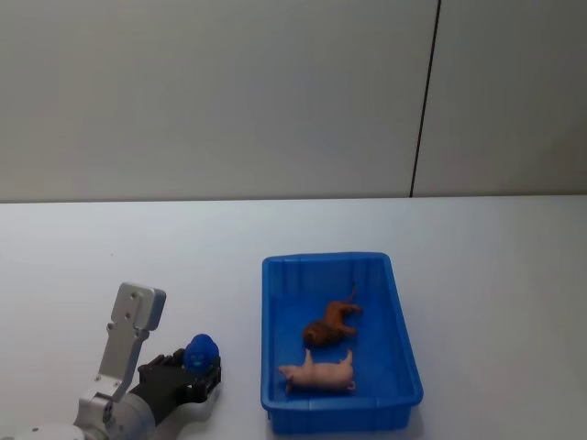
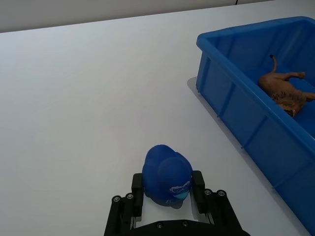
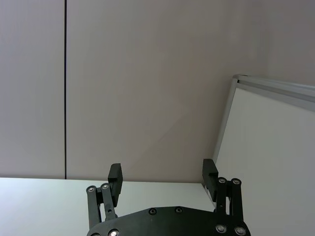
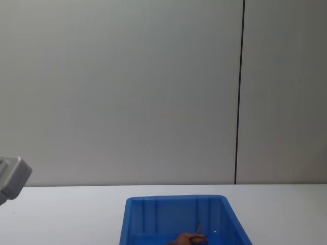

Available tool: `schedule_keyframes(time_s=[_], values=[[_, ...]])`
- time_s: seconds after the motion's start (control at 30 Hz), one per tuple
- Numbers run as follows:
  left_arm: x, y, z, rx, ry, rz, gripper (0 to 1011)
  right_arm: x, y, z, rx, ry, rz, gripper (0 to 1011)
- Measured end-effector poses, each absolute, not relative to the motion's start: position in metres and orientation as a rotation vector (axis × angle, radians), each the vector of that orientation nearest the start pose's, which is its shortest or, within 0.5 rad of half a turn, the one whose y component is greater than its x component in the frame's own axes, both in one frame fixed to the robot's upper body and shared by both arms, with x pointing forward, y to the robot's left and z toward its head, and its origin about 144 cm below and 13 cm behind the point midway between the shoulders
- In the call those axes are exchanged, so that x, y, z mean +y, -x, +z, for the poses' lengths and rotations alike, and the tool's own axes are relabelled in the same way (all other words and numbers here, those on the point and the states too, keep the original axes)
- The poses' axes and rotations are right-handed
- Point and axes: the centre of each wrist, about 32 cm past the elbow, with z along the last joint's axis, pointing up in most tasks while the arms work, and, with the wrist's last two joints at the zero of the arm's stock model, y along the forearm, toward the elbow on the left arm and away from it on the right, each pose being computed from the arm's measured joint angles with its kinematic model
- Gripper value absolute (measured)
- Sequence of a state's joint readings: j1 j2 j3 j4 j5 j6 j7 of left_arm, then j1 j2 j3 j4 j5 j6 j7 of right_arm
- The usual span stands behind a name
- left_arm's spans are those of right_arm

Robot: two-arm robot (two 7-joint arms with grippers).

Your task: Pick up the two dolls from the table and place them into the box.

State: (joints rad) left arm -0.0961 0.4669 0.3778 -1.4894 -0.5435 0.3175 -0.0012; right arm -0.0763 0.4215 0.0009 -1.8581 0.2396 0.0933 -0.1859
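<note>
Both dolls, the brown one [image 1: 331, 323] and the pink one [image 1: 318, 373], lie inside the blue box [image 1: 403, 353] on the worktop [image 1: 495, 275]. Left of it, the left tool [image 1: 188, 371] is clamped on a small blue toy [image 1: 201, 352]; the right tool [image 3: 163, 178] has its fingers apart.

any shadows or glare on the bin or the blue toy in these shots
Left wrist view: the blue bin casts a soft grey shadow on the table along its left side, and the blue toy between the left gripper's fingers shows a mild sheen. Head view: even light, no glare.
</note>
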Motion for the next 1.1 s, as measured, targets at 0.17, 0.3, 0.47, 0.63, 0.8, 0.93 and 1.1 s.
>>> schedule_keyframes(time_s=[0.17, 0.3, 0.47, 0.63, 0.8, 0.93, 1.1], values=[[0.2666, -0.4622, 1.1224, 0.329, -0.344, 1.245, 586, -0.3130, -0.4338, 1.2266, -0.231, 0.041, -1.659, 1001], [0.2674, -0.4595, 1.1215, 0.317, -0.335, 1.255, 555, -0.3130, -0.4338, 1.2266, -0.231, 0.041, -1.659, 1001], [0.2684, -0.4571, 1.1211, 0.311, -0.328, 1.269, 525, -0.3130, -0.4338, 1.2266, -0.231, 0.041, -1.659, 1001], [0.2690, -0.4555, 1.1213, 0.316, -0.321, 1.283, 495, -0.3130, -0.4338, 1.2266, -0.231, 0.041, -1.659, 1001], [0.2690, -0.4553, 1.1225, 0.320, -0.314, 1.290, 462, -0.3130, -0.4338, 1.2266, -0.231, 0.041, -1.659, 1001], [0.2689, -0.4556, 1.1243, 0.315, -0.306, 1.292, 442, -0.3130, -0.4338, 1.2266, -0.231, 0.041, -1.659, 1001], [0.2682, -0.4569, 1.1302, 0.289, -0.277, 1.293, 406, -0.3130, -0.4338, 1.2266, -0.231, 0.040, -1.659, 1001]])
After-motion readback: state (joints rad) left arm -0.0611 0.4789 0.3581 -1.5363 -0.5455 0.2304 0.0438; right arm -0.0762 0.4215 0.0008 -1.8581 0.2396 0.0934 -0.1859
